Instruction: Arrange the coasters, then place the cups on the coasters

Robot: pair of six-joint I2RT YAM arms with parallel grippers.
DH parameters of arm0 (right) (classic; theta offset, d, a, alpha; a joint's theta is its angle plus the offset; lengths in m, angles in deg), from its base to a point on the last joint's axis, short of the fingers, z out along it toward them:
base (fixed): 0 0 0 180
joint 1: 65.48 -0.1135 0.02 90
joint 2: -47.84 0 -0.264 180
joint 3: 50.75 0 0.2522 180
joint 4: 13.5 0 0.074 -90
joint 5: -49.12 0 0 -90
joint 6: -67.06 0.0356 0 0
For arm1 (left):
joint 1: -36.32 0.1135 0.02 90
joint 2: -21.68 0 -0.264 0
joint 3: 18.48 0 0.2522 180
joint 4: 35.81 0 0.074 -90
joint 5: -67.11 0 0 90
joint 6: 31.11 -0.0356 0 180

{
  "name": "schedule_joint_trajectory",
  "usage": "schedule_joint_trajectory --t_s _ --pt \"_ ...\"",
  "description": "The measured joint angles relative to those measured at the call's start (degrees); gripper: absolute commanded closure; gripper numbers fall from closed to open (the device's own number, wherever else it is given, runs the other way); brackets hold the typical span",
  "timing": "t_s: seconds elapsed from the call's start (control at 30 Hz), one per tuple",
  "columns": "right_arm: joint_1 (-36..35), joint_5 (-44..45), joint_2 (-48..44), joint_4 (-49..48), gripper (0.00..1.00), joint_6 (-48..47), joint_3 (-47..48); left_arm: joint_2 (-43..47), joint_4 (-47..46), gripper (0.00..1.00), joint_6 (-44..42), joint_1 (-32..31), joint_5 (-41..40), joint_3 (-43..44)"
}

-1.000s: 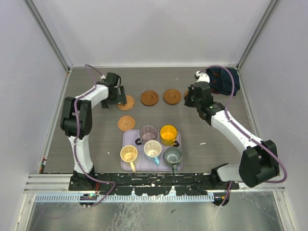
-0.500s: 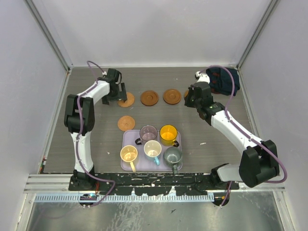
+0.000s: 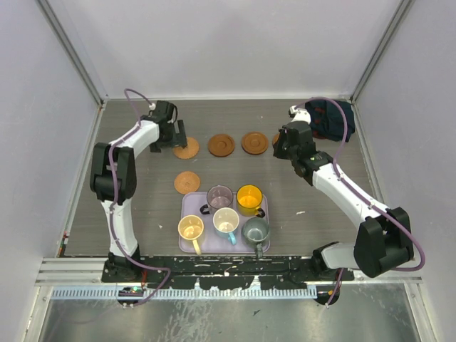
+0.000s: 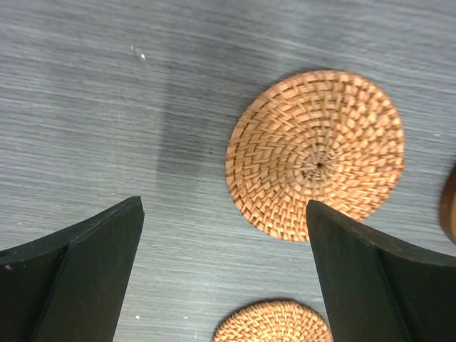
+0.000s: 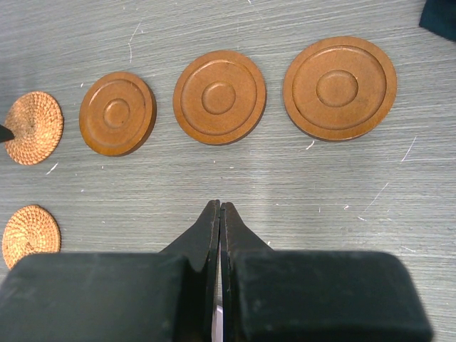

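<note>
Four coasters lie at the back of the table: a woven one (image 3: 187, 148) (image 4: 315, 153), two wooden discs (image 3: 221, 145) (image 3: 254, 142), and a third disc (image 5: 340, 87) mostly hidden under my right wrist in the top view. A second woven one (image 3: 187, 182) (image 4: 274, 322) lies nearer. My left gripper (image 3: 175, 135) (image 4: 224, 214) hangs open just left of the far woven coaster, holding nothing. My right gripper (image 3: 281, 147) (image 5: 219, 208) is shut and empty, near the row's right end. Five cups stand on the lavender tray (image 3: 187, 208): purple (image 3: 219, 196), orange (image 3: 249, 196), cream-yellow (image 3: 191, 228), white with blue handle (image 3: 226, 221), grey-green (image 3: 255, 229).
A dark folded cloth (image 3: 329, 117) (image 5: 438, 18) lies in the far right corner behind my right arm. Grey walls close in the table on three sides. A small white scrap (image 3: 301, 211) lies right of the tray.
My left gripper has drawn back a little from over the far woven coaster toward the far left, staying open. The right arm has not moved.
</note>
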Motion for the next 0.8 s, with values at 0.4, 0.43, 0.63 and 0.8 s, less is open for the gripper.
schedule_joint_trajectory --t_s 0.4,0.43,0.63,0.8 --pt "0.0 0.0 -1.3 0.0 0.99 0.0 -2.4 15.1 -3.9 0.02 -1.1 0.0 1.3 -3.8" --pt "0.0 0.0 -1.5 0.0 0.99 0.0 -2.6 16.9 -4.2 0.02 -1.1 0.0 1.8 -5.7" --pt "0.0 0.0 -1.6 0.0 0.99 0.0 -3.0 25.6 -4.5 0.03 -1.2 -1.0 3.4 -20.6" --pt "0.0 0.1 -1.6 0.0 0.99 0.6 -3.0 28.6 -3.7 0.04 -1.4 -3.7 3.4 -28.7"
